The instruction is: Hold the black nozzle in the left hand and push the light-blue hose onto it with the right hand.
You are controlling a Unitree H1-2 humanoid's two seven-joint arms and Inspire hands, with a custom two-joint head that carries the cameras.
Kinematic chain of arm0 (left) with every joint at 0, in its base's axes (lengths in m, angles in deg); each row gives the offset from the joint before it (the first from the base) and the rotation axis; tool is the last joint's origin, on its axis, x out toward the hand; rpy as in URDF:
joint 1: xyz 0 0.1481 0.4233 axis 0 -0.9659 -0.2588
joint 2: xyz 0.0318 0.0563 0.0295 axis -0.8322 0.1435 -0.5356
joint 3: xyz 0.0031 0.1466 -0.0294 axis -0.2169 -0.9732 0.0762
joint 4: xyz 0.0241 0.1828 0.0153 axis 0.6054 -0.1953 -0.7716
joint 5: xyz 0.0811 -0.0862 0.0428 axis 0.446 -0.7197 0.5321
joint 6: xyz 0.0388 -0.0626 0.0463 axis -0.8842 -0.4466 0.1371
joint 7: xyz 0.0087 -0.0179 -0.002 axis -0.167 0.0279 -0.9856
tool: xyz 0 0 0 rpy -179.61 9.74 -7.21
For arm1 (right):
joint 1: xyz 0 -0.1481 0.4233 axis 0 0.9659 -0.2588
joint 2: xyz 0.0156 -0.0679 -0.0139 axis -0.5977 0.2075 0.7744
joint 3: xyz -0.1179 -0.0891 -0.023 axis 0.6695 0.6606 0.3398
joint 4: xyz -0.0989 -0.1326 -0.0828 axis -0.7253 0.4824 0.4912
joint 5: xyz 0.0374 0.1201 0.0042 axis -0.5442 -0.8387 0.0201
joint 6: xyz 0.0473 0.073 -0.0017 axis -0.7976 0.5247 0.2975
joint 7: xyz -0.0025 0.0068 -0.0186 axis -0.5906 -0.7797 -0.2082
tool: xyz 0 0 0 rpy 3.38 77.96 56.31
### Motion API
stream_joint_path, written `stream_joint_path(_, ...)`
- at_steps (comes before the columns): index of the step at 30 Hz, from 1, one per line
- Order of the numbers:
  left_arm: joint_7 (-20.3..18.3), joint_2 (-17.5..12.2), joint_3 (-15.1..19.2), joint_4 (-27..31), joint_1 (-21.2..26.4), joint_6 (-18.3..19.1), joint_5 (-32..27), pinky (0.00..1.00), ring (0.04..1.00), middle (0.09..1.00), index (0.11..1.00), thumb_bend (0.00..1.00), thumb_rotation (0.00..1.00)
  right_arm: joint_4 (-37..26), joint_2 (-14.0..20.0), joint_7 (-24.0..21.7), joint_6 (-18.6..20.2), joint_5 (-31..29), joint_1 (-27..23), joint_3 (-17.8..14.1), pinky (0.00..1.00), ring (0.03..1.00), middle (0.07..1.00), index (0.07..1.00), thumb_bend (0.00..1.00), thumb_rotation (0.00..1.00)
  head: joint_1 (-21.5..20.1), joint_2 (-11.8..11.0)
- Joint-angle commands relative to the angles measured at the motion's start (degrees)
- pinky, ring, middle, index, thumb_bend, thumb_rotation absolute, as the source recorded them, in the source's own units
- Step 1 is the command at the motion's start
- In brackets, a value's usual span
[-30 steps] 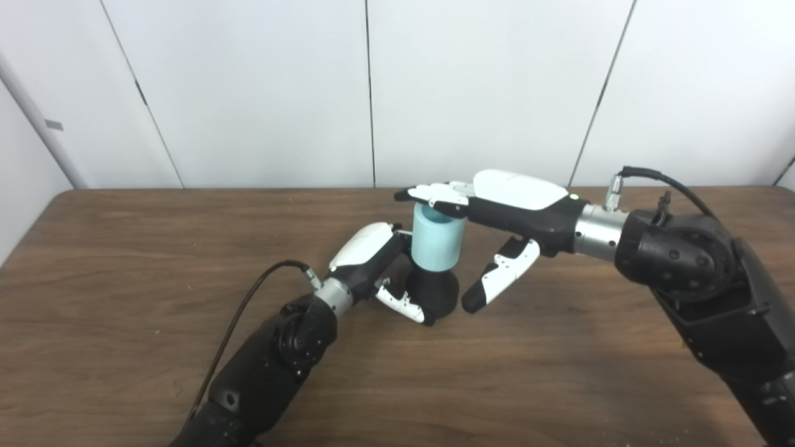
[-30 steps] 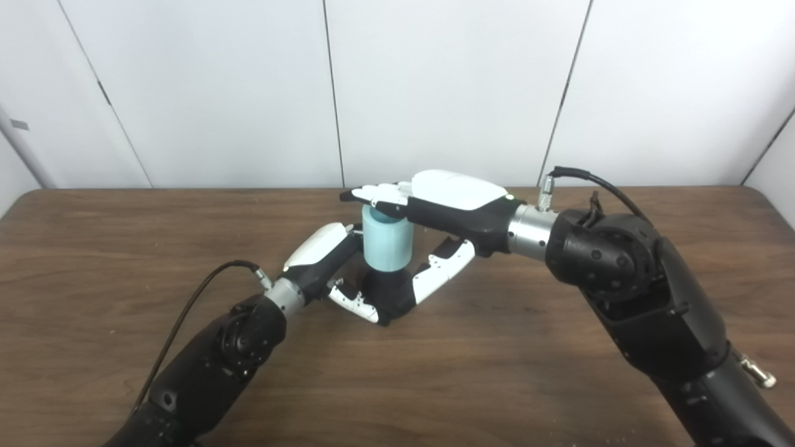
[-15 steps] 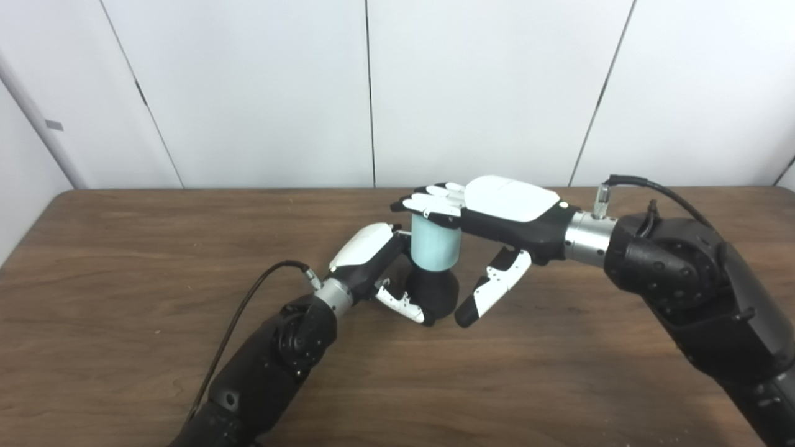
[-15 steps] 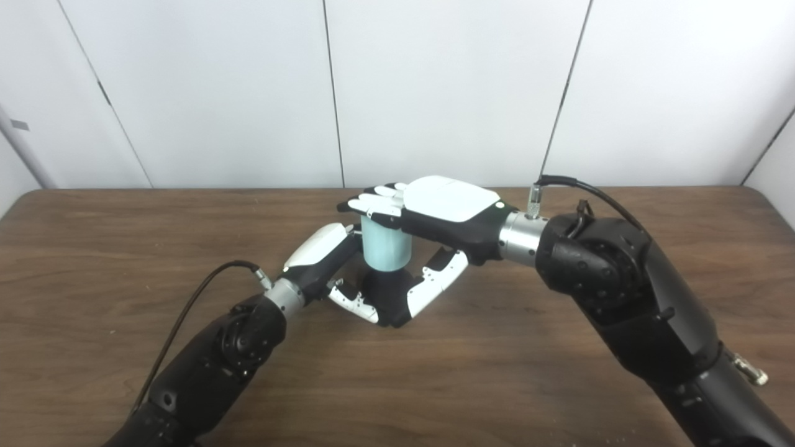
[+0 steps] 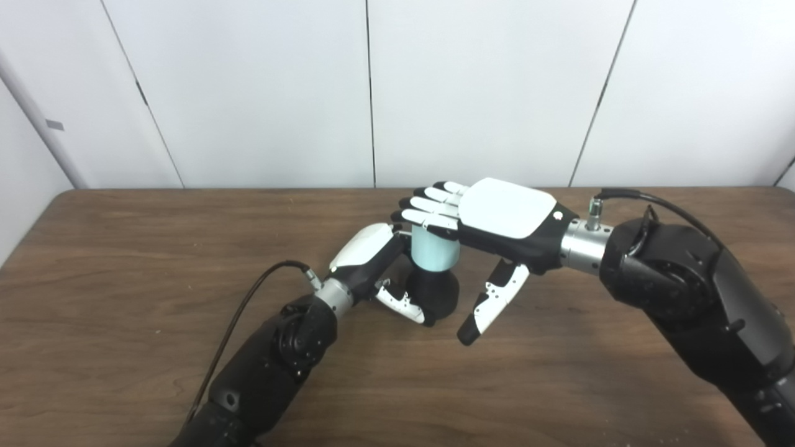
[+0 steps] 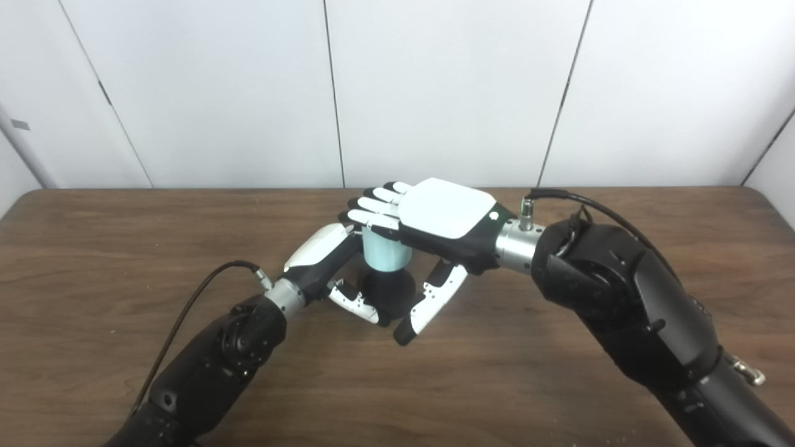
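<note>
The black nozzle (image 5: 435,292) stands upright on the brown table (image 5: 124,261), with my left hand (image 5: 372,261) shut around its base. The light-blue hose (image 5: 435,251), a short upright cylinder, sits on top of the nozzle. My right hand (image 5: 490,217) lies flat, palm down, on the hose's top. Its fingers (image 5: 428,208) stretch out over the rim and hide it, and its thumb (image 5: 490,304) hangs down to the right of the nozzle, apart from it. That hand is open and grips nothing.
White wall panels (image 5: 372,93) rise behind the table's far edge. A black cable (image 5: 248,304) loops off my left wrist above the tabletop, and another cable (image 5: 652,202) arches over my right wrist.
My right hand has pressed down and tilted its back toward the camera. The light-blue hose has stayed in place on the black nozzle but shows less height, as my right hand now hides more of its top. The left hand has stayed put.
</note>
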Motion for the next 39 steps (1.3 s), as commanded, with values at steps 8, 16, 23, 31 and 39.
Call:
stream_joint_path(8, -4.14, -0.22, -2.08, -2.68, -2.47, 2.24, 1.9, 1.0, 0.637, 0.501, 0.476, 0.52, 0.0, -1.09, 1.34, -3.07, -1.12, -0.52, 2.43, 1.44, 1.0, 1.0, 1.0, 0.997, 0.88, 0.88, 0.09, 0.49)
stream_joint_path(16, -4.16, -0.25, -1.86, -2.27, -2.53, 2.52, 1.8, 1.0, 0.637, 0.501, 0.476, 0.52, 0.0, -0.42, 0.76, -2.54, -2.06, -3.83, 3.13, 1.71, 1.0, 1.0, 1.0, 1.0, 0.86, 0.84, 0.1, 0.97)
stream_joint_path(23, -4.32, -0.43, -1.94, -1.9, -2.69, 2.81, 2.0, 1.0, 0.637, 0.502, 0.475, 0.52, 0.0, -0.21, 0.97, -2.32, -2.52, -4.36, 3.09, 2.31, 1.0, 1.0, 1.0, 0.998, 0.86, 0.85, 0.15, 1.37)
stream_joint_path(31, -4.59, -0.83, -1.93, -1.04, -2.8, 2.99, 2.09, 1.0, 0.637, 0.505, 0.474, 0.52, 0.0, 0.42, 0.84, -2.95, -1.98, -4.65, 3.7, 3.39, 1.0, 1.0, 1.0, 0.999, 0.87, 0.85, 0.24, 1.83)
stream_joint_path(39, -4.79, -1.19, -1.77, -1.03, -2.76, 2.75, 1.9, 1.0, 0.64, 0.511, 0.47, 0.52, 0.0, 2.71, 0.92, -3.31, -0.7, -5.22, 1.68, 3.41, 1.0, 1.0, 1.0, 0.992, 0.86, 0.83, 0.13, 1.96)
